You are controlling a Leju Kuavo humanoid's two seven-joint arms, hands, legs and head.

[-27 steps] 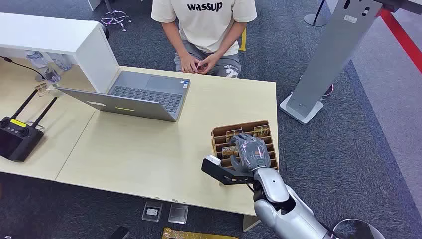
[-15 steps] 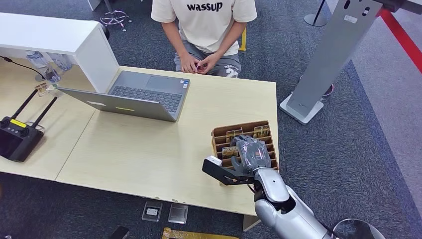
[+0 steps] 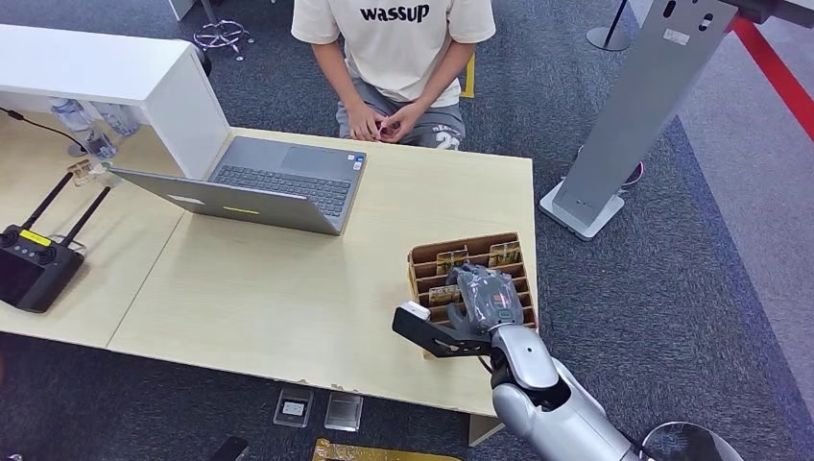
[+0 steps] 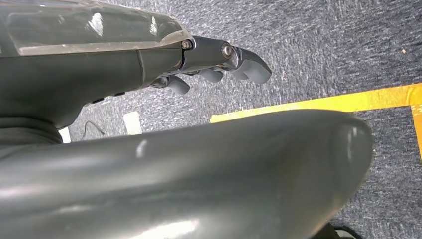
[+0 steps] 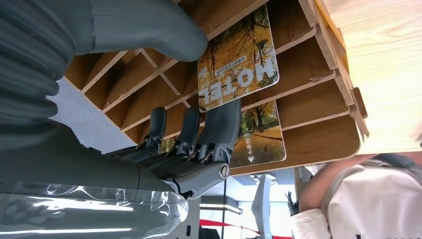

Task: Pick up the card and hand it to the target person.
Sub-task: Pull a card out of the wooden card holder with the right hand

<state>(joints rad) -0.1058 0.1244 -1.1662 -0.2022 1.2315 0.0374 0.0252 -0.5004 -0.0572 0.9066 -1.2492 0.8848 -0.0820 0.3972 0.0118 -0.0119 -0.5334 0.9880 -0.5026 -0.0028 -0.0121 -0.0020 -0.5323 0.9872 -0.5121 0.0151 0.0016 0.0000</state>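
Observation:
A wooden card holder (image 3: 422,261) stands at the table's near right corner, with cards upright in its slots. My right hand (image 3: 485,296) reaches into it from above. In the right wrist view the thumb (image 5: 149,25) and a finger (image 5: 221,119) pinch a yellow-leaf card marked HOTEL (image 5: 239,64), which stands partly out of its slot. A second card (image 5: 261,134) sits in the holder (image 5: 308,64) behind it. The person (image 3: 394,43) in a cream T-shirt sits across the table with hands together. My left hand (image 4: 219,62) hangs over the carpet holding nothing, fingers loosely bent.
An open grey laptop (image 3: 259,182) lies at the table's far side, left of the holder and the person. A black remote controller (image 3: 34,264) and a white box shelf (image 3: 115,82) are at the left. A grey floor stand (image 3: 624,125) rises right of the table (image 3: 288,298).
My right hand has shifted slightly back toward me over the holder, still pinching the card. Nothing else has moved.

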